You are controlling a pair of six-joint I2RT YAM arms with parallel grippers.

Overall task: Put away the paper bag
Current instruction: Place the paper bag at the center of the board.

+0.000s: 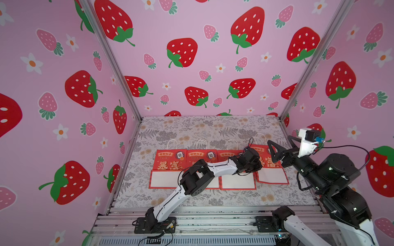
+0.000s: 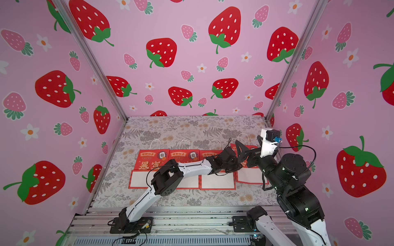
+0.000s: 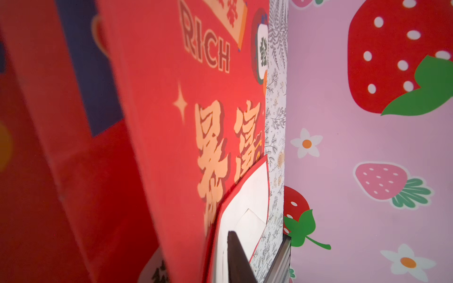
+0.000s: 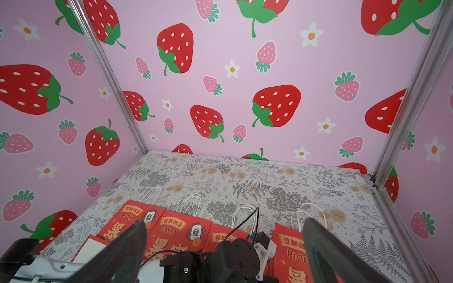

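Observation:
Several red paper bags with white handles lie flat in a row on the floral table. The rightmost paper bag (image 1: 271, 174) (image 2: 250, 176) sits slightly skewed, its edge against the neighbouring bag (image 1: 237, 181). My left gripper (image 1: 254, 167) (image 2: 235, 166) is low over the seam between these two. In the left wrist view only one dark finger (image 3: 236, 254) shows, beside the white bottom flap of the bag (image 3: 196, 98); the other is hidden behind a red panel. My right gripper (image 1: 281, 144) (image 4: 226, 230) hovers open above the rightmost bag, holding nothing.
Two more red bags (image 1: 168, 161) (image 1: 198, 157) lie to the left in the same row. Pink strawberry walls (image 1: 191, 64) close in the table on three sides. A metal rail (image 1: 213, 221) runs along the front edge.

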